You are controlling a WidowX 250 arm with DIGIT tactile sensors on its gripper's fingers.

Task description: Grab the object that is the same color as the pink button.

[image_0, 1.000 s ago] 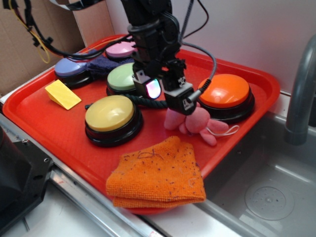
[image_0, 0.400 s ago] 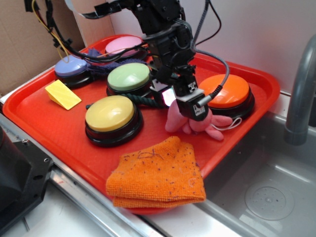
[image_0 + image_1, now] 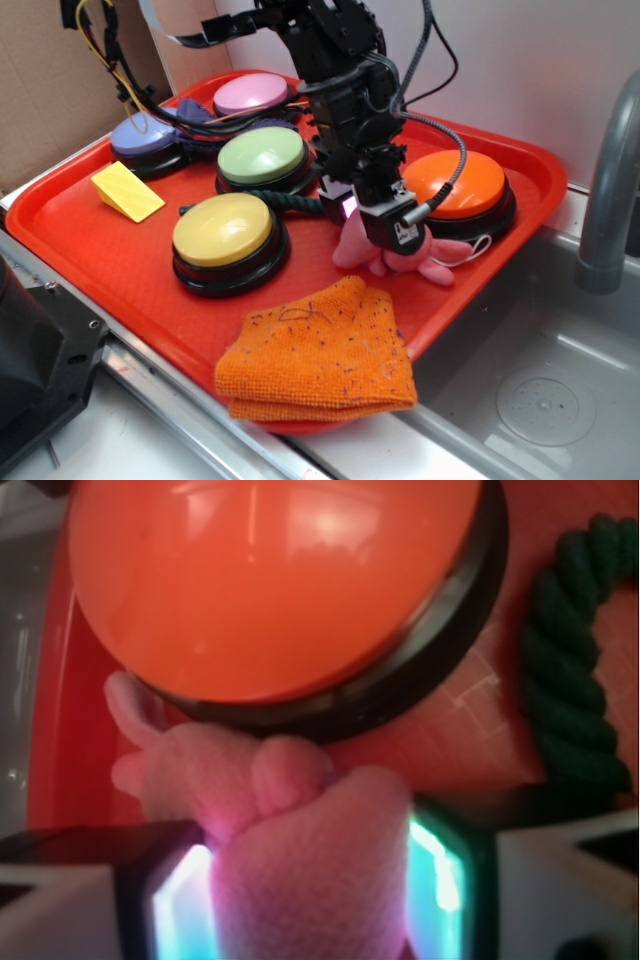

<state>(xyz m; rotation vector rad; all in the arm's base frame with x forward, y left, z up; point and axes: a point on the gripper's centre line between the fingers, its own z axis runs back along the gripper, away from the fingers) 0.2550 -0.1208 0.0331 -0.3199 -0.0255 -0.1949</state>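
The gripper (image 3: 385, 232) is now clamping the pink plush toy (image 3: 400, 257) between its pads, having dropped lower over the last second. The toy is still resting on the red tray (image 3: 120, 250), touching the orange button (image 3: 455, 185), so lifting remains.

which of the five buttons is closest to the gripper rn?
The orange button, on the tray's right side; the gripper sits right beside it, clamped on the pink plush toy. The others lie further left.

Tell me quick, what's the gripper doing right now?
Gripper: closed on the pink plush toy, which fills the gap between both fingers, beside the orange button.
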